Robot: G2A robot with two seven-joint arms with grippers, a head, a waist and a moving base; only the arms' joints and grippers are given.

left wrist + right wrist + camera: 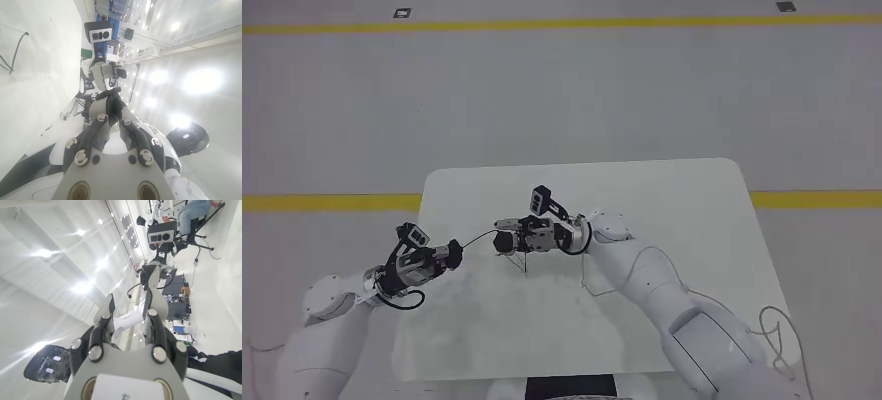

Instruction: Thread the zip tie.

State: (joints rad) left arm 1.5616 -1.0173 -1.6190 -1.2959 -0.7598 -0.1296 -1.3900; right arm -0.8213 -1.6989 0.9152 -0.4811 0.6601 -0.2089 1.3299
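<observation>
Zip tie (477, 238), thin and black, was pinched at one end by the left gripper (454, 250), whose fingers were pressed together on it. In the left wrist view that gripper (110, 94) showed its two dark-padded fingers (98, 106) meeting at the tips, with a small black stub poking out just past them. From that grip the strap arced through the air above the table (672, 200) toward the right gripper (502, 240), which was close beside the left one over the near-left part of the tabletop. In the right wrist view the right gripper (130, 296) had its fingers spread apart with nothing between the pads; one finger (110, 306) stood to one side and the ribbed-padded one (149, 306) to the other. Beyond them the left gripper (146, 275) faced it, and the zip tie (132, 287) curved out from it and ended in a small blocky head hanging free in line with the gap. Whether that head touched either finger could not be told. The left wrist view showed the right gripper (105, 73) just beyond the left one's fingertips. Thin dark lines (522, 262) lay on the white tabletop under the right gripper; whether they were a shadow or something else was unclear. Around the table the pale floor carried yellow lines (542, 22).
</observation>
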